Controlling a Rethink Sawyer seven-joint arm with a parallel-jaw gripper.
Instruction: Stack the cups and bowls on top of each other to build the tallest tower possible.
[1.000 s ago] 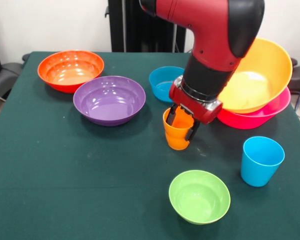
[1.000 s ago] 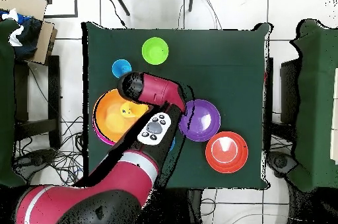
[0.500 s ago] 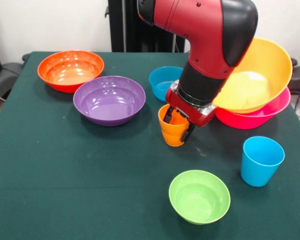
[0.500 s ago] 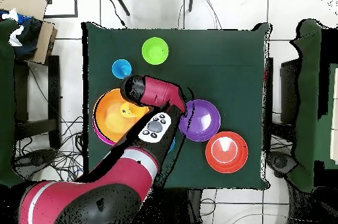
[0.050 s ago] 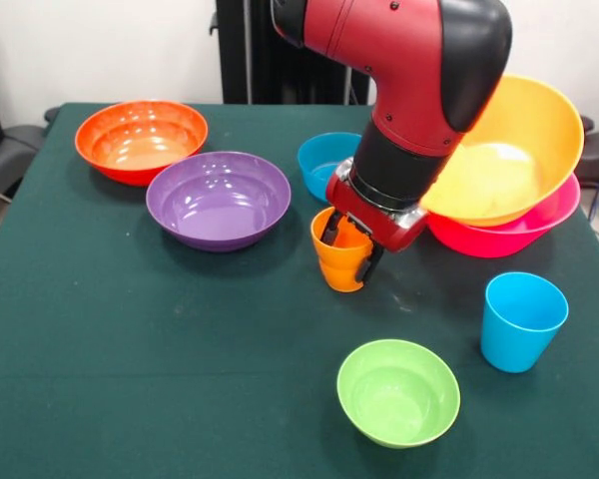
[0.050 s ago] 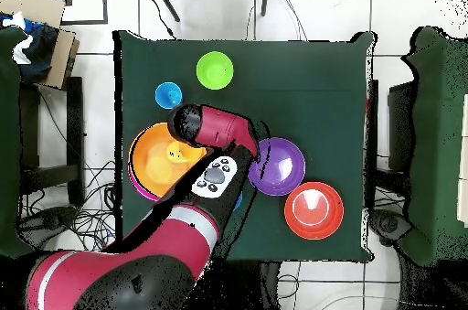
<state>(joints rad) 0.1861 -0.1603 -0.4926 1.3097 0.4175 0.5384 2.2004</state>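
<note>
My gripper (image 5: 347,245) is open at the orange cup (image 5: 337,265), one finger inside the rim and one outside. The cup leans slightly, between the purple bowl (image 5: 218,198) and the pink bowl. The small blue bowl (image 5: 324,160) sits just behind it. The large yellow bowl (image 5: 514,150) rests tilted in the hot pink bowl (image 5: 514,235) at the right. A red-orange bowl (image 5: 140,138) stands at the far left. The sky blue cup (image 5: 522,321) and lime green bowl (image 5: 397,391) stand nearer the front. In the overhead view the arm (image 6: 215,128) hides the gripper and the cup.
From above, the green bowl (image 6: 215,69) and blue cup (image 6: 168,95) lie near the table's top edge, and the purple bowl (image 6: 277,166) and red-orange bowl (image 6: 313,209) to the right of the arm. Chairs and a box stand around the green table (image 6: 311,78).
The gripper has pushed the orange cup a little to the left in the front view and slightly farther back, toward the purple bowl. Nothing else has moved.
</note>
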